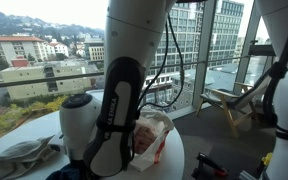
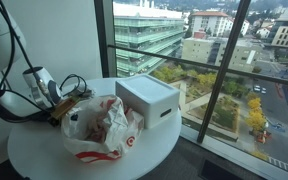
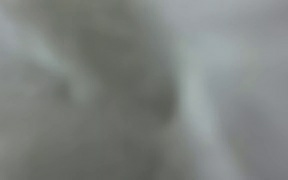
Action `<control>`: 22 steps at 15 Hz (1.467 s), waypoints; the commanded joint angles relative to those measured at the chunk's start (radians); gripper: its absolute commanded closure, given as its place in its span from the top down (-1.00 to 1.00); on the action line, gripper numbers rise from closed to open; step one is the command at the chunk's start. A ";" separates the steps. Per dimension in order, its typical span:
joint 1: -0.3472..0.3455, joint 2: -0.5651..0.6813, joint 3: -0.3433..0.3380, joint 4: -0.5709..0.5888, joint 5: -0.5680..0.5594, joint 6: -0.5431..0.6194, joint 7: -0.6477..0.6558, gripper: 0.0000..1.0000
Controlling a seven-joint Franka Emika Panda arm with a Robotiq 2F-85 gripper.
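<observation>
Where my gripper sits left of centre, the plastic bag lies just right of it. I cannot tell how open it is.

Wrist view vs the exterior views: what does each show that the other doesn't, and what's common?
Wrist view only: a soft grey blur, out of focus. Nothing in it can be named.

Exterior views only: the round white table, the white plastic bag with red print, the white box beside it, a grey cloth, and the gripper at the bag's edge. How its jaws stand is not readable.

Shared: nothing that can be matched. The blur may be the bag up close, but that cannot be told.
</observation>
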 commanded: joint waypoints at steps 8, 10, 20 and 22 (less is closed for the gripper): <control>-0.158 -0.051 0.135 0.025 -0.093 -0.089 0.121 -0.94; -0.180 -0.080 0.129 0.025 -0.090 -0.115 0.136 -0.96; -0.177 -0.277 0.087 0.161 0.164 -0.865 0.165 -0.92; -0.260 -0.285 0.166 0.251 0.185 -1.024 0.232 -0.97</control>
